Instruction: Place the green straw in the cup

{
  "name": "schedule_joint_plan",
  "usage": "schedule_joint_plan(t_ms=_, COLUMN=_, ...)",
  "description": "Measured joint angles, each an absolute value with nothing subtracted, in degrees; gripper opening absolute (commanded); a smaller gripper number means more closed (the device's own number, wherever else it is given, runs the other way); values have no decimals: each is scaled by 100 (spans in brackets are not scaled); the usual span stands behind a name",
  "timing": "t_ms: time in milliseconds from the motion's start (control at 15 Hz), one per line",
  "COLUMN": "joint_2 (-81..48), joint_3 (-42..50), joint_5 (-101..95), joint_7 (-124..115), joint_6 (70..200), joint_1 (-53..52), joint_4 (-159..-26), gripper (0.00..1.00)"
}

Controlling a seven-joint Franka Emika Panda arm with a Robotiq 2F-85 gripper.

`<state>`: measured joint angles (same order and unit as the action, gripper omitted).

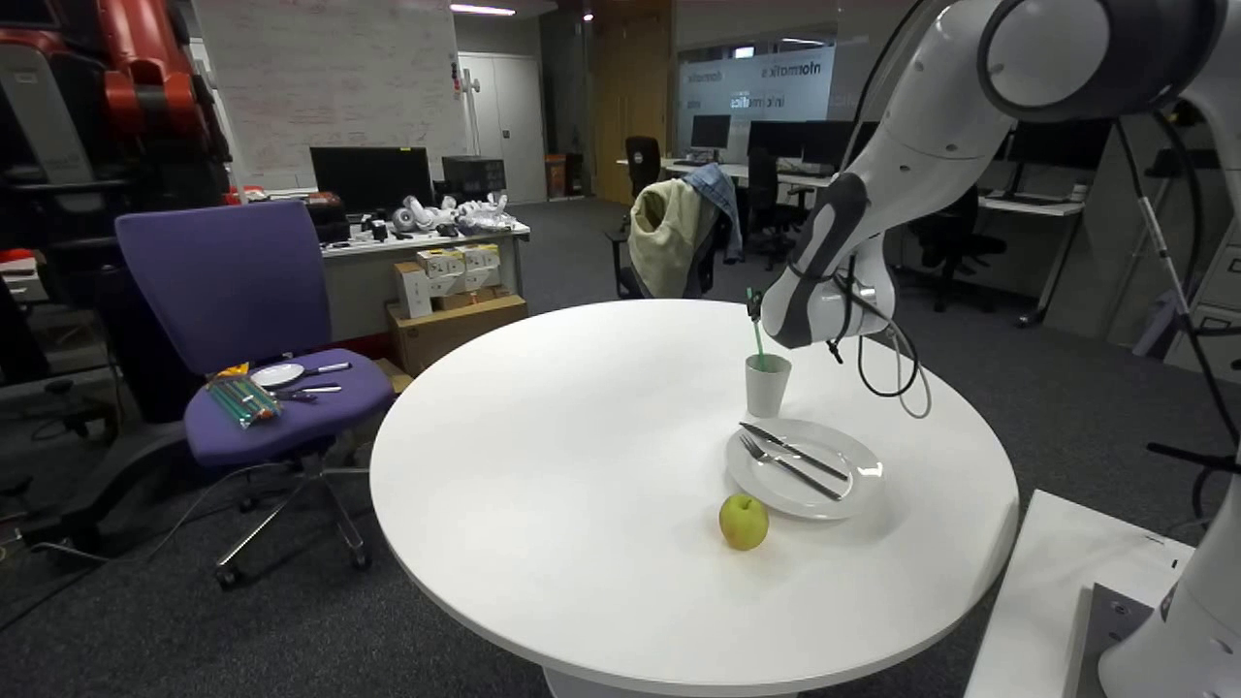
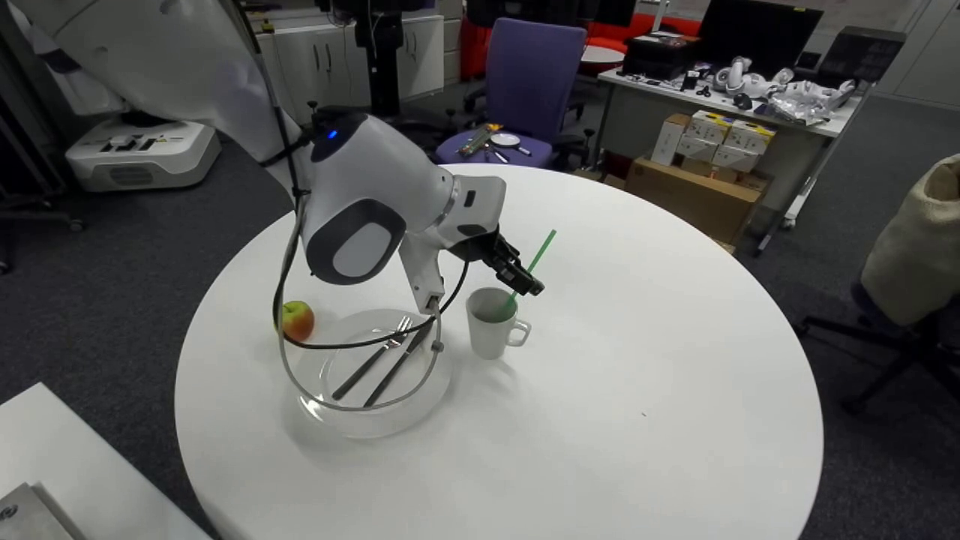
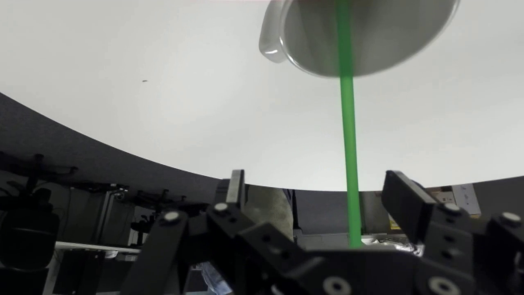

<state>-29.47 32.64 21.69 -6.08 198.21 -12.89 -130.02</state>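
Observation:
The white cup [image 1: 766,390] stands upright on the round table beside the plate. It also shows in an exterior view [image 2: 486,337], where its handle is seen. The green straw [image 2: 541,251] stands in the cup and leans out over its rim. In the wrist view, the straw [image 3: 348,119] runs from inside the cup [image 3: 380,45] to between my fingers. My gripper [image 3: 315,172] is open, with a finger on each side of the straw and a gap to both. In an exterior view, the gripper [image 2: 525,277] is just above and beside the cup. The straw's lower end is hidden in the cup.
A white plate [image 1: 868,475] with a fork [image 1: 790,467] and a knife [image 1: 795,449] lies close to the cup. A yellow-green apple [image 1: 744,522] sits beside the plate. The arm's loose cables [image 2: 360,345] hang over the plate. The round table's edge [image 1: 465,606] is around these things.

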Motion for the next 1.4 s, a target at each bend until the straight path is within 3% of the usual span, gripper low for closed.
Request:
schedule_joint_plan(t_ms=467, joint_2=-1480, joint_3=3271, joint_5=1627, joint_7=-575, joint_6=19085, joint_1=-1191, joint_4=-13721, gripper=100)
schedule_joint_plan(t_ms=733, joint_2=-780, joint_3=3734, joint_5=1222, joint_7=-382, joint_6=17155, joint_1=-1276, joint_4=-13842, gripper=100)
schedule_joint_plan(t_ms=1067, joint_2=-465, joint_3=4374, joint_5=-704, joint_7=-920, joint_6=14918, joint_1=-1291, joint_4=-13780, gripper=100)
schedule_joint_plan(t_ms=1400, joint_2=-51, joint_3=3226, joint_5=-1961, joint_7=-938, joint_6=12775, joint_1=-310, joint_4=-13558, gripper=100)
